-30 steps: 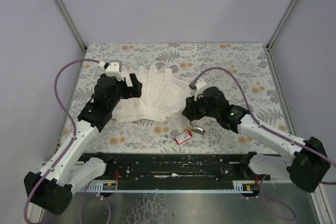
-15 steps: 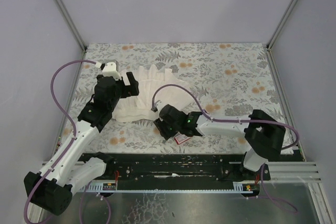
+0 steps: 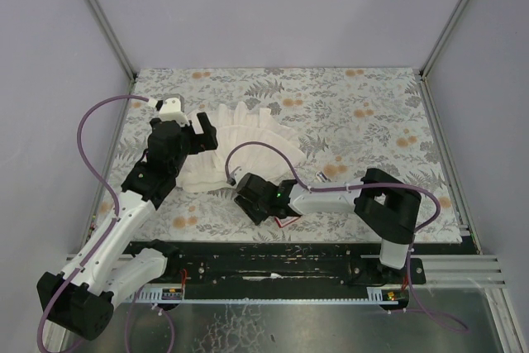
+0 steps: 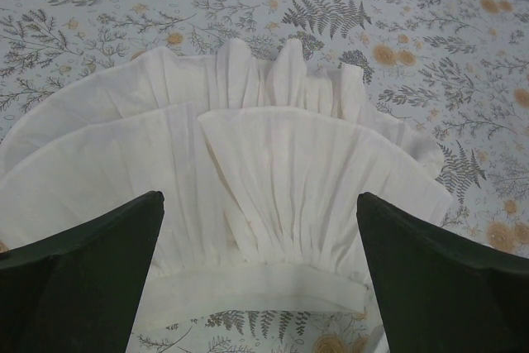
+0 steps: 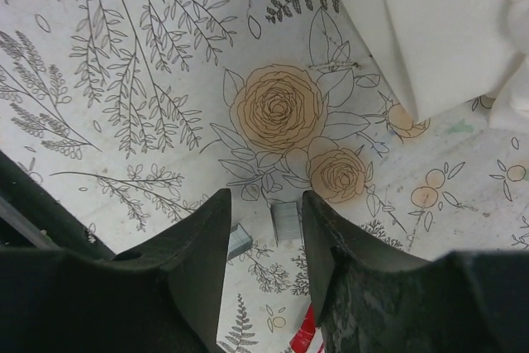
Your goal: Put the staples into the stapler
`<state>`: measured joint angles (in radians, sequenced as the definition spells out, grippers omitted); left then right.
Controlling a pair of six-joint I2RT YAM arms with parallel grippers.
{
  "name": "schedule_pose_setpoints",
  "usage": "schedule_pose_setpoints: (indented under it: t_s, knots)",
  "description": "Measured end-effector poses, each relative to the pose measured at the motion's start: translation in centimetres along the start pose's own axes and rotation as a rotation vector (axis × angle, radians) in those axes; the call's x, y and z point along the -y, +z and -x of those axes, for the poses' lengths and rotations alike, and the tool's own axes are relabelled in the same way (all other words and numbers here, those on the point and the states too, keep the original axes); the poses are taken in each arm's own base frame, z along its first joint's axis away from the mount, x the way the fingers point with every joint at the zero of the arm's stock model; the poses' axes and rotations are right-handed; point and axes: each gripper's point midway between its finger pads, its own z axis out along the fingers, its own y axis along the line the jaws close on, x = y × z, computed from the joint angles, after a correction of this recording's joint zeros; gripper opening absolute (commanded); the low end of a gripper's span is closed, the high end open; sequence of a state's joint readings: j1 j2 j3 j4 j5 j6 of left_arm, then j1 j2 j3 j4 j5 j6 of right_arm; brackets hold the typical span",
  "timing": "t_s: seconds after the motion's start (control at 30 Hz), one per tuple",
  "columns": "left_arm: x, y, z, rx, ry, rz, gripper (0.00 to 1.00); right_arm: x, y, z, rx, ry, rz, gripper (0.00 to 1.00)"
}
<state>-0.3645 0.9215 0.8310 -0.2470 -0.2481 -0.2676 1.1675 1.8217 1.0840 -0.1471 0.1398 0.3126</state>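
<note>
Two short silvery staples strips lie on the floral table in the right wrist view. One strip point(image 5: 287, 221) lies between the fingers of my right gripper point(image 5: 264, 204), close to the right finger. The other strip point(image 5: 240, 240) is half hidden behind the left finger. The jaws stand partly open around the first strip, with gaps on both sides. A corner of the red staple box point(image 5: 307, 335) shows at the bottom; from above the box point(image 3: 287, 220) lies beside my right gripper point(image 3: 252, 202). The stapler shows just behind my right forearm. My left gripper point(image 4: 260, 200) hangs wide open over the white cloth point(image 4: 273, 163).
The pleated white cloth point(image 3: 248, 146) spreads over the middle left of the table, its edge point(image 5: 438, 31) close to the staples. The right arm folds back across the near centre, its purple cable point(image 3: 264, 150) looping over the cloth. A black rail point(image 3: 273, 258) runs along the near edge.
The right arm has swung from the right side to the near centre and folded back, bringing its gripper down left of the red box. The left gripper has barely moved.
</note>
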Motion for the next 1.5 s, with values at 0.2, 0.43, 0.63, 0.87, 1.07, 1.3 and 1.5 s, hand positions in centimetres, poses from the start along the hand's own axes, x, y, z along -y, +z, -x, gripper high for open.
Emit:
schedule_pose_setpoints:
  t_s: [0.2,0.43,0.63,0.87,1.07,1.3,1.5]
  knots:
    - [-0.02,0.0,0.01,0.0,-0.001,0.001,1.0,0.23,0.24,-0.63,-0.023,-0.021,-0.025,0.43]
    - [-0.05,0.0,0.02,0.001,-0.002,0.003,1.0,0.56,0.13,-0.76,-0.03,-0.031,-0.046,0.37]
    - [-0.04,0.0,0.02,0.001,-0.004,0.003,1.0,0.74,0.1,-0.84,-0.033,-0.033,-0.056,0.32]
    - [-0.03,0.0,0.02,0.001,-0.007,0.003,1.0,0.79,0.09,-0.84,-0.033,-0.033,-0.059,0.28]
    - [-0.03,0.0,0.02,0.001,-0.007,0.003,1.0,0.91,0.09,-0.84,-0.032,-0.034,-0.066,0.29]
    - [-0.02,0.0,0.02,0.001,-0.008,0.003,1.0,0.94,0.11,-0.83,-0.031,-0.04,-0.066,0.29]
    - [-0.01,0.0,0.01,0.001,-0.008,0.003,1.0,0.95,0.11,-0.85,-0.031,-0.043,-0.066,0.2]
